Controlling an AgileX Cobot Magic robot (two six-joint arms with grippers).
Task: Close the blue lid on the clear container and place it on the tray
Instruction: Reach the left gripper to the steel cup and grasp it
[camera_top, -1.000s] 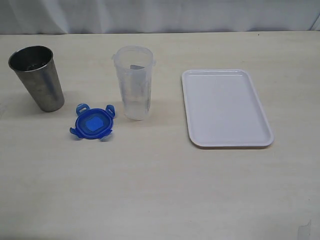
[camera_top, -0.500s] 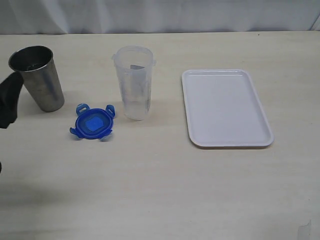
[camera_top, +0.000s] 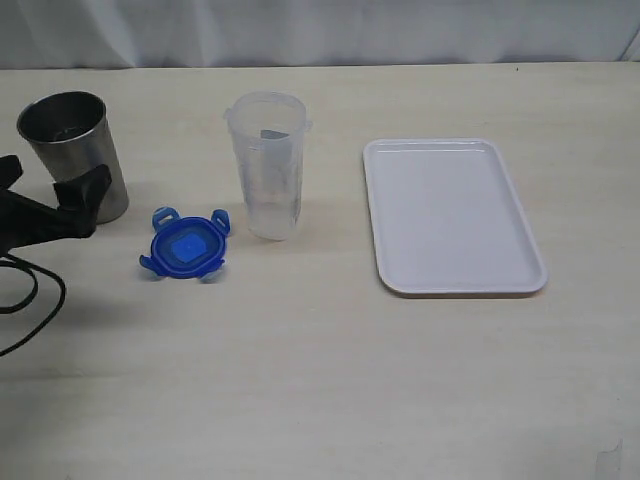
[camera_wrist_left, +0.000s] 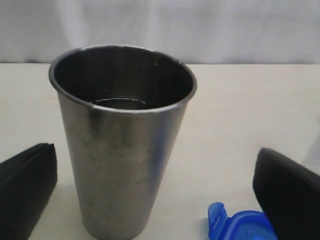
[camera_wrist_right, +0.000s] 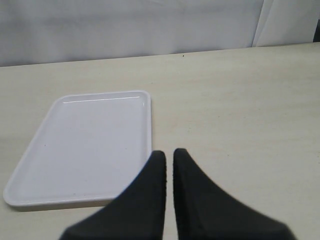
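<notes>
Farther in than before: left tool (camera_top: 55, 178), spread wide, at steel cup (camera_top: 78, 140). Right tool (camera_wrist_right: 169, 153) pressed together near tray (camera_top: 450, 215).

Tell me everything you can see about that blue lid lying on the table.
The blue lid is a small, round piece of bright blue plastic with four snap flaps sticking out around its edge and a paler squarish patch at its centre. It lies flat on the pale table, off the clear container, which stands open just beside it, with the steel cup on its other side. Nothing touches or holds it.
</notes>
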